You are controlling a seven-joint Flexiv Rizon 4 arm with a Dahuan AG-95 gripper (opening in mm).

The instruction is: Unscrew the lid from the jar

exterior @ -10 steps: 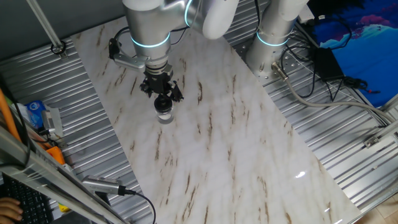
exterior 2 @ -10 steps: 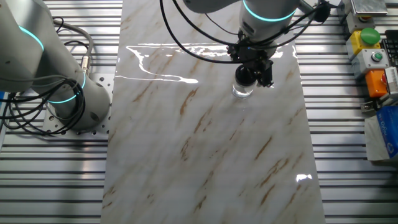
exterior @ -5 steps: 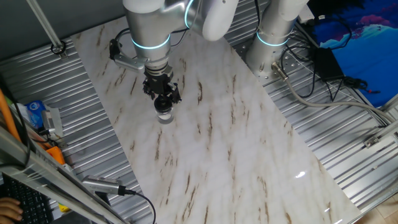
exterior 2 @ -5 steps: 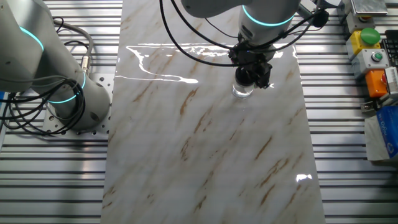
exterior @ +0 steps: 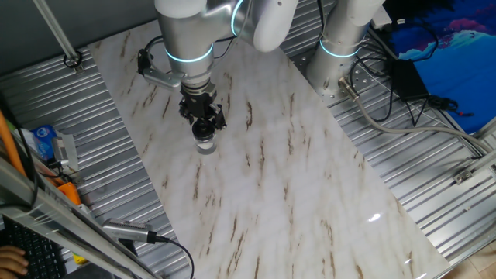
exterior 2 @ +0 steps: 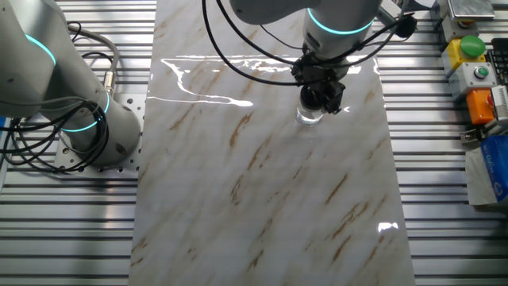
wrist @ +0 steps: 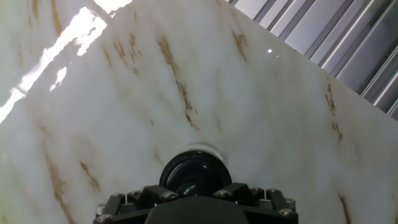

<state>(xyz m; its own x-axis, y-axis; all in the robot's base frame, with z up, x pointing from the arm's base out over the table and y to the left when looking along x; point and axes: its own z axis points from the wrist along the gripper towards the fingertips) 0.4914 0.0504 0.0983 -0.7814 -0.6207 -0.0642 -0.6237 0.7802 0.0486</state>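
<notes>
The small clear glass jar (exterior: 204, 143) stands upright on the marble tabletop (exterior: 263, 178), towards its far left part. It also shows in the other fixed view (exterior 2: 309, 117). The black screw lid (wrist: 196, 169) sits on the jar's top, and the clear rim of the jar (wrist: 200, 149) shows just beyond it in the hand view. My gripper (exterior: 203, 118) points straight down over the jar, and its fingers stand at the two sides of the lid, shut on it. It shows from the other side as well (exterior 2: 321, 94). The fingertips are partly hidden by the hand body.
A second arm's base (exterior 2: 87, 119) with cables stands left of the tabletop. A button box (exterior 2: 472, 59) and blue packets (exterior 2: 492, 171) lie at the right. Ribbed metal (exterior: 434, 155) surrounds the marble top. A black cable (exterior: 155, 240) lies near the front left.
The gripper has turned about its vertical axis on the lid, and its fingers look drawn in closer than one second ago. The jar has stayed in place.
</notes>
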